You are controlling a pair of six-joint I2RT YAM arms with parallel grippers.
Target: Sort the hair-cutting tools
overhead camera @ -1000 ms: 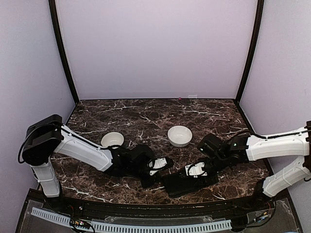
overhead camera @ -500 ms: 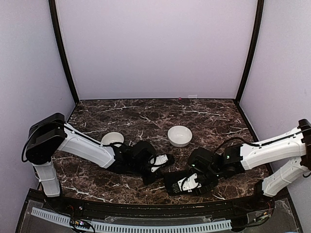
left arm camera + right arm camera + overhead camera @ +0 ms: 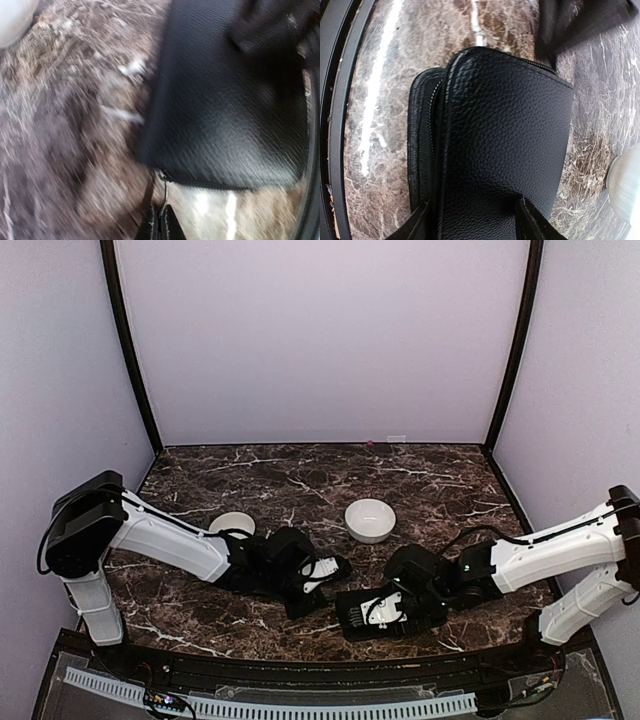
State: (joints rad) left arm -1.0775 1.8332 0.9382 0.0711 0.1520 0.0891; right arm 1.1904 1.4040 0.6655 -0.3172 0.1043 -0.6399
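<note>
With left end effector (image 3: 160, 226) pinched shut on zipper pull (image 3: 163, 192), drag slowly along case (image 3: 505, 125) edge; right end effector (image 3: 472, 220), part-open astride case (clamp unclear), should pin it.

No hair-cutting tools (image 3: 357, 619) show inside the black case (image 3: 500, 140)

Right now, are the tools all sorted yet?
Not yet. Done: nothing. The left bowl and right bowl look empty, and no tools show. In hand: the right gripper holds the case while the left gripper pinches what looks like its zipper pull. Left: open the case, take the tools out, sort them.
</note>
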